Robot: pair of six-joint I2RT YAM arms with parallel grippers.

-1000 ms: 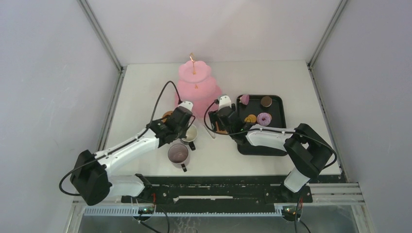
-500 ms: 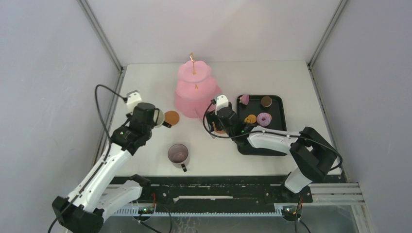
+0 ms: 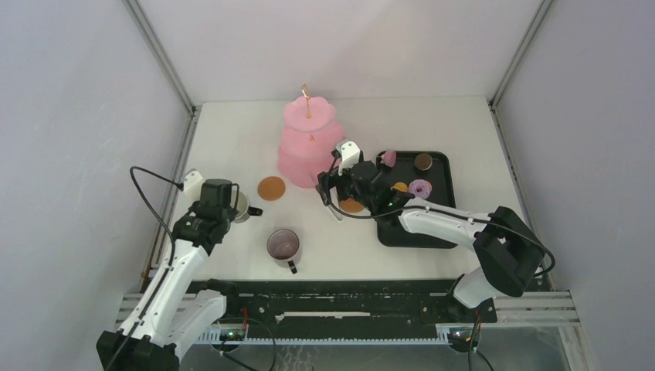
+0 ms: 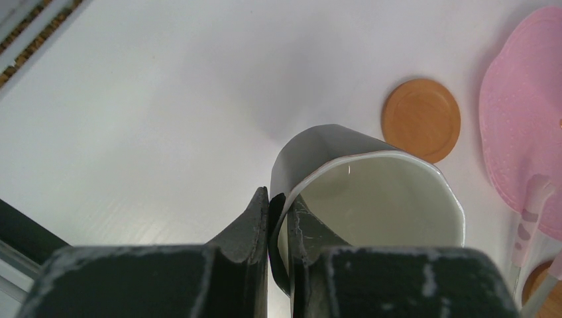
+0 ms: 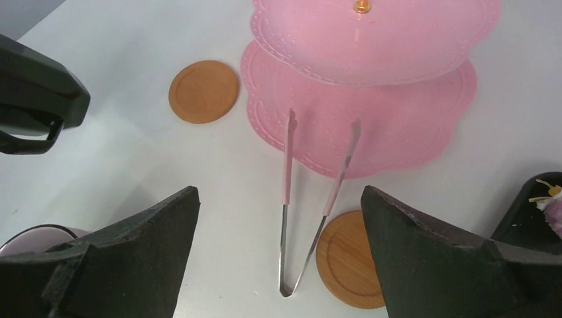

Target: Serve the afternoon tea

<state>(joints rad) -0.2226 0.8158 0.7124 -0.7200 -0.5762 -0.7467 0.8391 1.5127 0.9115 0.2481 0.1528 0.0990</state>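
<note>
**Orientation**

- The cake stand (image 3: 309, 143) stands upright at the back centre of the table (image 3: 232, 139). Its long axis is vertical, with the gold handle (image 3: 306, 91) at the top.
- The held mug (image 4: 371, 192) is at the left of the table. The left gripper (image 4: 278, 205) is clamped on its wall, one finger inside the rim and one outside. The white inside of the mug faces the left wrist camera. In the top view its handle points right, toward the free mug. Whether the base touches the table cannot be told.
- The free mug (image 3: 283, 246) stands upright near the front centre, mouth up. Its handle points toward the near edge and slightly right.
- The tongs (image 5: 286, 199) lie flat. Their long axis runs from the stand toward the near edge, with both tips on the bottom tier. The bend is just beside the right coaster (image 5: 348, 265).
- The right gripper (image 5: 278, 195) hangs above the tongs. Its fingers are spread wide with nothing between them.

**Count**

- Cake stand: one, three tiers.
- Mugs: two, dark outside.
- Coasters: two, both flat on the table. The left coaster (image 3: 271, 188) lies just left of the stand. The right coaster lies between the stand and the tray (image 3: 444, 166).
- Toy pastries (image 3: 419, 188): four visible, all on the back half of the tray. One is a purple doughnut.
- Tray: one, black, right of the stand.
- Tongs: one pair.
</note>
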